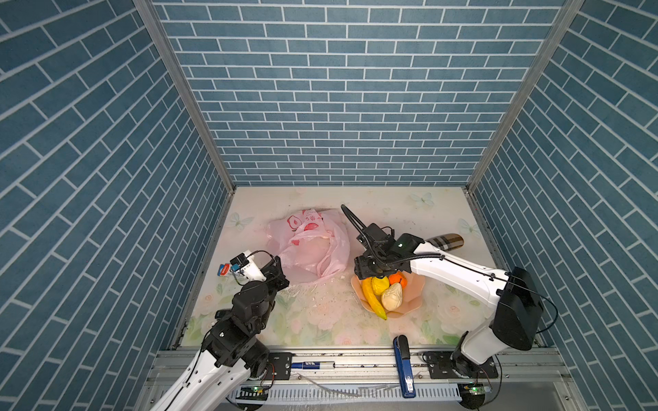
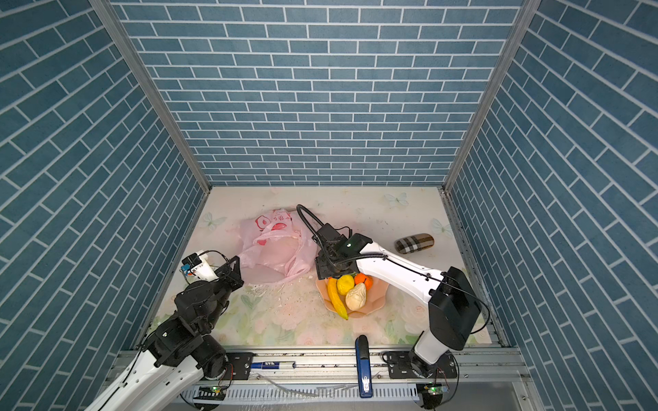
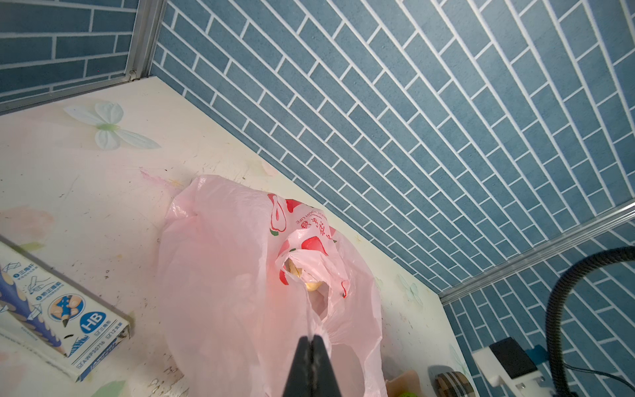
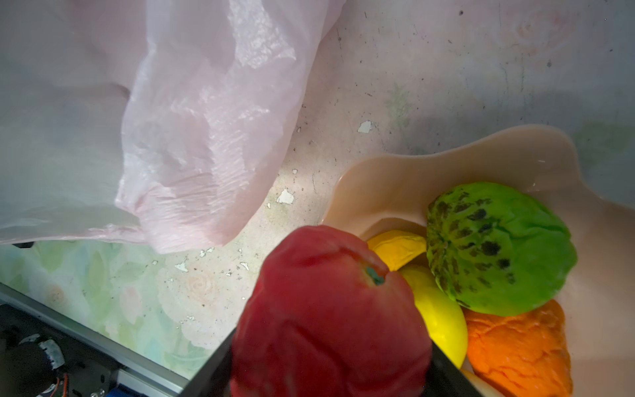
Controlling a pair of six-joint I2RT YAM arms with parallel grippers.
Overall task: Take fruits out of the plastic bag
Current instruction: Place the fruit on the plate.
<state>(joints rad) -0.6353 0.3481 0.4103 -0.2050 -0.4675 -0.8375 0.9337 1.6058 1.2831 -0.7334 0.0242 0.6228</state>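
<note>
Here, right hand (image 4: 330, 373) wide around red apple (image 4: 326, 309).

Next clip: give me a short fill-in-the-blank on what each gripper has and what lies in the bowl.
1. The right gripper is closed on a red ____ near the bowl.
2. The left gripper pinches the thin pink plastic ____.
3. The long yellow fruit lying in the bowl is a ____.

Missing words: apple; bag; banana.

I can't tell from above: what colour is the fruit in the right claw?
Red; it is an apple, seen best in the right wrist view.
</note>
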